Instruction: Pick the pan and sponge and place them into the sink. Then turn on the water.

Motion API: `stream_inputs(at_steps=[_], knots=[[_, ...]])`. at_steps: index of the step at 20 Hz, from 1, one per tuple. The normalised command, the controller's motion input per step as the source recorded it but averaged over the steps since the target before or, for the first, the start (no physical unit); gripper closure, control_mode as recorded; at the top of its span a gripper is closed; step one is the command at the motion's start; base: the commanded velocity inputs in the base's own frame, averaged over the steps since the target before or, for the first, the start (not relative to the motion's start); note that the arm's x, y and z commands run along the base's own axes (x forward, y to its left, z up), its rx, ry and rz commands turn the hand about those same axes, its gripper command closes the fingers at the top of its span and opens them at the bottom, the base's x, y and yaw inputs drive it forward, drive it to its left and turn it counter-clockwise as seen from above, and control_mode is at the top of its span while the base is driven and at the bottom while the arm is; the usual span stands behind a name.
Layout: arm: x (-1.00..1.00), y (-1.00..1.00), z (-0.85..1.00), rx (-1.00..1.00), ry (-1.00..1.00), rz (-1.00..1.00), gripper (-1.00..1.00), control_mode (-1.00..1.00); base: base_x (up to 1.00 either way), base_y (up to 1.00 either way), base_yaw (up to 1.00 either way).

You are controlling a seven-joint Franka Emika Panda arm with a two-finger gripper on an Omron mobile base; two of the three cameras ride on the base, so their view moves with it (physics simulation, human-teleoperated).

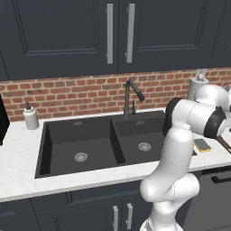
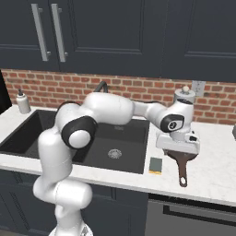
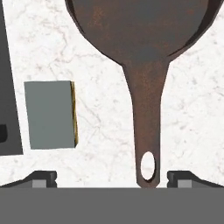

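Black double sink (image 1: 45,149) holds nothing, apparently — pan (image 3: 144,39) on the counter's (image 2: 216,175) right stretch, handle toward its front edge, sponge (image 3: 49,114) beside; gripper (image 3: 111,177) open above.

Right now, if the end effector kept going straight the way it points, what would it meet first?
Most likely the pan, at its handle. The open end effector points down at the counter, with the handle's end between its fingertips. The sponge lies off to one side. How far above it hangs is unclear.
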Motion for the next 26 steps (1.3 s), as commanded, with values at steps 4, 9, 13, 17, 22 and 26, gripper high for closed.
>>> stream_inputs(at_steps=[4,9,13,17,22,26], knots=[[0.03,0.0,-0.27,0.0,0.0,0.0,-1.0,-1.0,0.0,0.0,0.0],[0.1,-0.06,-0.19,0.01,0.0,0.0,-1.0,-1.0,0.0,0.0,0.0],[0.15,-0.09,-0.2,0.0,0.03,0.0,-1.0,-1.0,0.0,0.0,0.0],[0.17,-0.21,-0.18,0.0,0.03,0.0,-1.0,-1.0,0.0,0.0,0.0],[0.16,-0.22,-0.19,0.01,0.02,0.0,-1.0,-1.0,0.0,0.0,0.0],[0.16,-0.19,-0.17,0.02,0.02,0.0,-1.0,-1.0,0.0,0.0,0.0]])
